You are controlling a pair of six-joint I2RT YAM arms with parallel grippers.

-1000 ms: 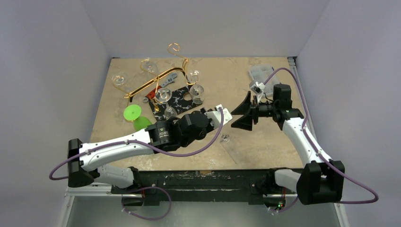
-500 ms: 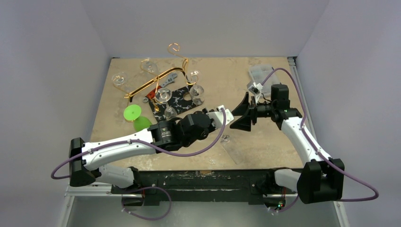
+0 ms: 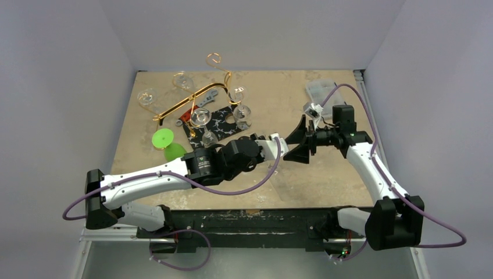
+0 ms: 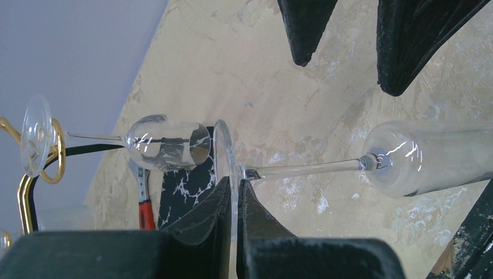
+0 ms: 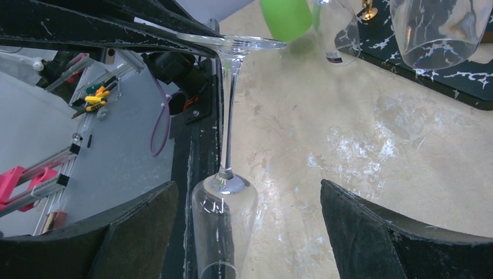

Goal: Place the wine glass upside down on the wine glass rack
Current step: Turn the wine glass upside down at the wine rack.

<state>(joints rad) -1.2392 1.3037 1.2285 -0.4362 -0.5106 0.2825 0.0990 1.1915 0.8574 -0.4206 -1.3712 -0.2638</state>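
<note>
Here the left gripper [image 4: 234, 187] is clenched on the foot of the clear long-stemmed wine glass [image 4: 308, 168], held sideways above the beige marbled surface [image 5: 349, 133]; the right gripper [image 5: 250, 228] stands released, near its bowl

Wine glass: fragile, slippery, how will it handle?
The wine glass is probably fragile: very thin stem. Likely slippery: smooth glass, and the left gripper pinches only its flat foot. Its rounded bowl, outside the open right gripper, may slide if squeezed.

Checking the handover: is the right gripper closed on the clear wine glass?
No, the right gripper stands wide open near the clear wine glass.
</note>
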